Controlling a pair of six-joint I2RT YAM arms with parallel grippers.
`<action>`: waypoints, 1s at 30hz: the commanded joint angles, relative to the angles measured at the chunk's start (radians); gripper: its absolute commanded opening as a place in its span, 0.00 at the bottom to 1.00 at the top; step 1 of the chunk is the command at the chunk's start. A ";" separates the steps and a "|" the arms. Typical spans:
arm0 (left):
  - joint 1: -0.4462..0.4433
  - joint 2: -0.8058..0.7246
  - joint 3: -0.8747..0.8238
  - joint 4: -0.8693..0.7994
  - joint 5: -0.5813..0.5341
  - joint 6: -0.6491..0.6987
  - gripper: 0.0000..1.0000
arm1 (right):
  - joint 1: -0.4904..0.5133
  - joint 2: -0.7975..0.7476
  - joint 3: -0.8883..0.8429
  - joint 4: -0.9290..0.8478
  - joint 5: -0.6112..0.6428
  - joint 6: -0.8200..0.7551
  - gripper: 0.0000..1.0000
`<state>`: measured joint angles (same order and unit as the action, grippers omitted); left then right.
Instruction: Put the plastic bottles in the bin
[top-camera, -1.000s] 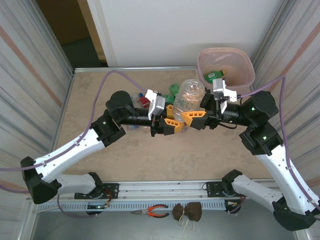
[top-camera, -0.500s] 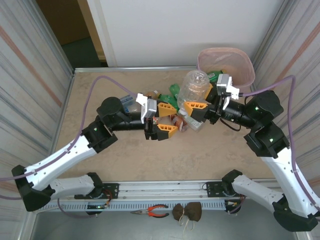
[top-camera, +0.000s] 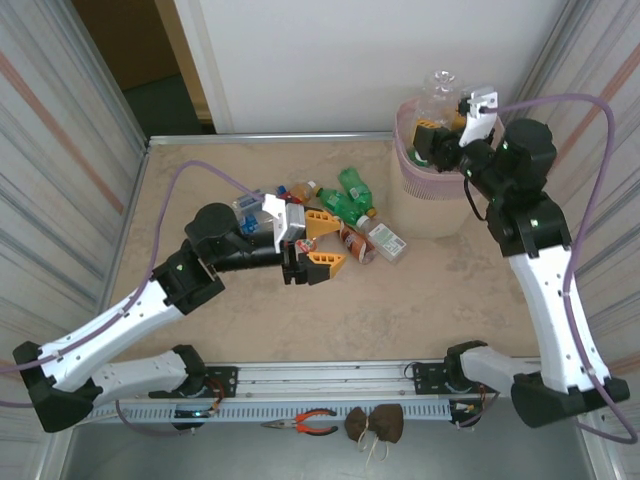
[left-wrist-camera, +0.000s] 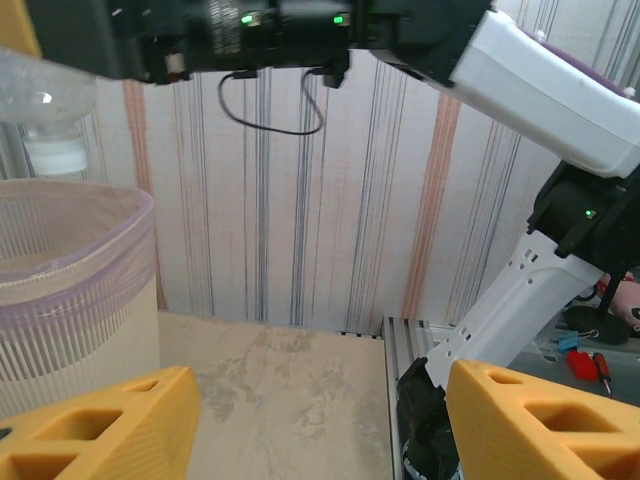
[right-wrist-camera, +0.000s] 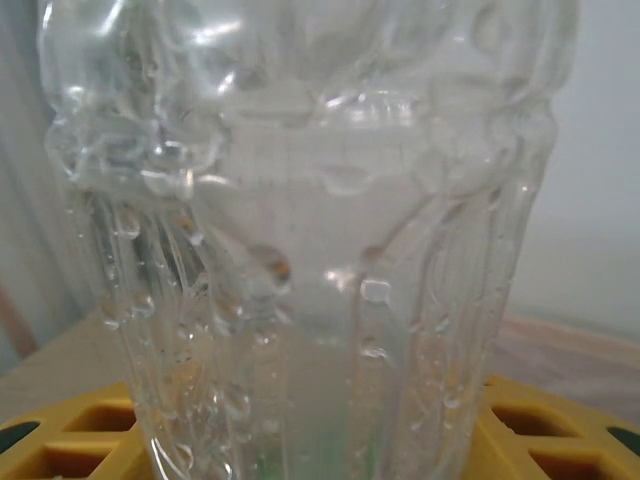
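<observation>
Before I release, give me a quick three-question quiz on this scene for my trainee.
1. True or false: the left pincer holds a bottle.
2. The right pincer's clear bottle is: A on the table; B above the bin; C in the pile.
3. Fill in: the loose bottles lie beside the ___ pincer.
Key: 1 false; 2 B; 3 left.

The bin (top-camera: 425, 205) stands far right on the table (top-camera: 450, 300), loose bottles (top-camera: 358, 208) left of it, one bottle (top-camera: 440, 88) above its rim.
</observation>
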<state>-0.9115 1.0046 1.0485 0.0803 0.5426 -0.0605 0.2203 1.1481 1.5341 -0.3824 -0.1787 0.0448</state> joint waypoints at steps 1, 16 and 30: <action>0.003 -0.034 -0.016 -0.005 -0.021 0.028 0.67 | -0.050 0.054 0.084 -0.061 0.088 0.013 0.51; 0.050 -0.019 -0.010 -0.123 -0.116 0.080 0.67 | -0.241 0.445 0.319 -0.338 0.204 -0.085 0.50; 0.083 -0.027 -0.057 -0.140 -0.094 0.092 0.67 | -0.247 0.845 0.588 -0.682 0.357 -0.117 0.52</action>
<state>-0.8368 0.9947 1.0088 -0.0551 0.4438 0.0113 -0.0219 1.9457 2.0720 -0.9550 0.1207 -0.0479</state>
